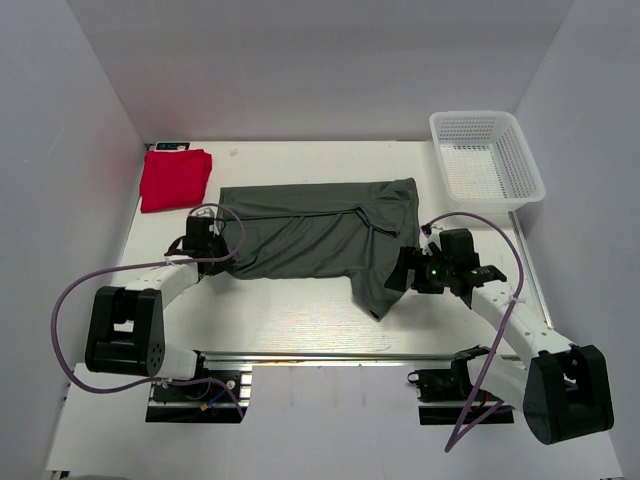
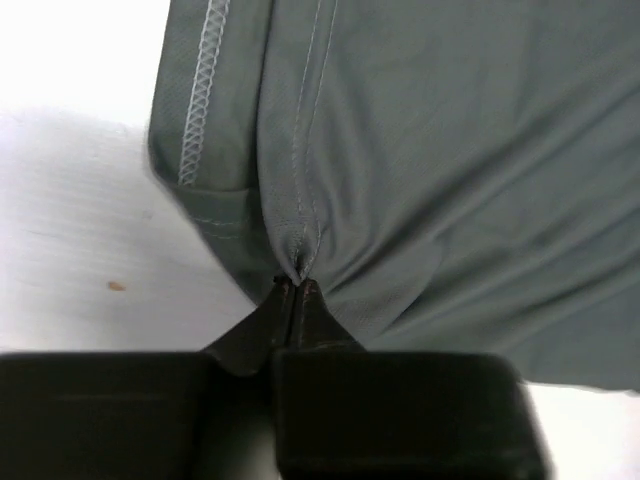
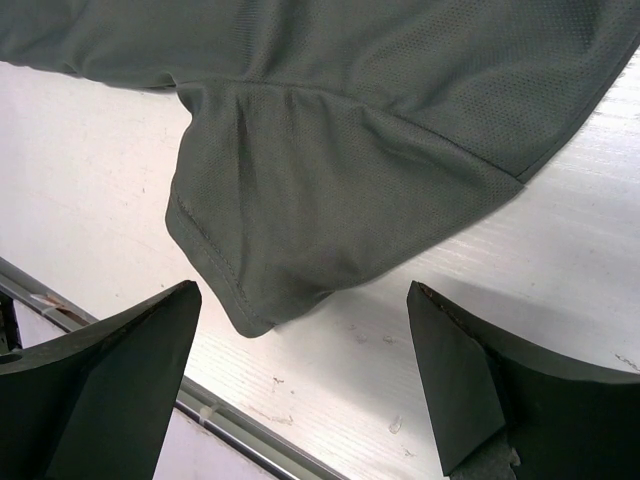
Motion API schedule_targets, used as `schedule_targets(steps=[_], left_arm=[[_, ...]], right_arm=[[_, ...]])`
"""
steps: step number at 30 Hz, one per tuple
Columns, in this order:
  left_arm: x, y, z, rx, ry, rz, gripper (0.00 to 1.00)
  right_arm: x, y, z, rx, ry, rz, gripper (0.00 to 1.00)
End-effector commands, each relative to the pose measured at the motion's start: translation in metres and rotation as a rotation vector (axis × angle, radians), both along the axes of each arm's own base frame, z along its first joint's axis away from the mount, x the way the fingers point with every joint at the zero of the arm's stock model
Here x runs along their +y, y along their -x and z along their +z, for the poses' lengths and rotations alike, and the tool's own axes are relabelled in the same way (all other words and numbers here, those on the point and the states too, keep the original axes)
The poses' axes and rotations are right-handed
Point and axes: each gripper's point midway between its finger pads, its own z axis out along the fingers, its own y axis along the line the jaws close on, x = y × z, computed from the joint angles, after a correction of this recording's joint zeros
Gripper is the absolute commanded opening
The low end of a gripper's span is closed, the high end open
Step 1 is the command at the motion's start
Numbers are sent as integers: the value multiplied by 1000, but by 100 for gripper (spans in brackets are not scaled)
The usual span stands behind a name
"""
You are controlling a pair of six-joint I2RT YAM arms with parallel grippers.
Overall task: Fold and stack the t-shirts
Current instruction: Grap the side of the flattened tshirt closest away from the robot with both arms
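Note:
The dark grey-green t-shirt (image 1: 315,235) lies spread across the middle of the table, one sleeve hanging toward the front edge. My left gripper (image 1: 207,243) is shut on its left edge; in the left wrist view the fingertips (image 2: 295,287) pinch a fold of the cloth (image 2: 420,150). My right gripper (image 1: 402,272) is open and empty just right of the sleeve; the right wrist view shows the sleeve (image 3: 320,200) lying beyond my spread fingers (image 3: 460,380). The bright red t-shirt (image 1: 175,178) lies folded at the back left corner.
A white mesh basket (image 1: 487,158) stands at the back right. A small dark object (image 1: 171,146) lies behind the red shirt. White walls enclose the table on three sides. A metal rail (image 1: 330,355) runs along the front edge.

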Motion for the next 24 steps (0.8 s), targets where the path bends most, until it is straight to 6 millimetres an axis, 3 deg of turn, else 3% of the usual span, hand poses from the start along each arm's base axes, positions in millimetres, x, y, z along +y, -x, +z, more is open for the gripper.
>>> schedule_targets(steps=[1,5,9,10,12,13,14,17,18,19,24], left_arm=[[-9,-22,25,-92,27,-29,0],[-13,-40,48,-154,23,-50,0],[-21,-57,46,-138,33,-99,0],[-21,-57,32,-90,30,-99,0],[-25,-66,27,-69,33,-125,2],[-24,-68,23,-58,25,-134,8],[-29,-68,13,-26,38,-160,33],[-34,-72,10,-30,50,-200,82],[-34,-75,12,-44,50,-201,93],[-34,-75,12,-44,50,-201,100],[-34,-72,37,-136,43,-210,100]], right_arm=[[3,-6,11,-24,-10,3,90],[4,-8,6,-12,-8,7,90],[3,-10,4,-5,-2,8,90],[3,-10,1,4,4,10,90],[3,-11,1,0,11,14,90],[1,-11,0,7,19,10,90],[1,-13,0,8,23,10,90],[1,-14,-2,17,28,15,90],[2,-14,-4,27,28,20,90],[2,-14,-3,29,25,19,90],[9,-15,-2,32,2,48,90]])
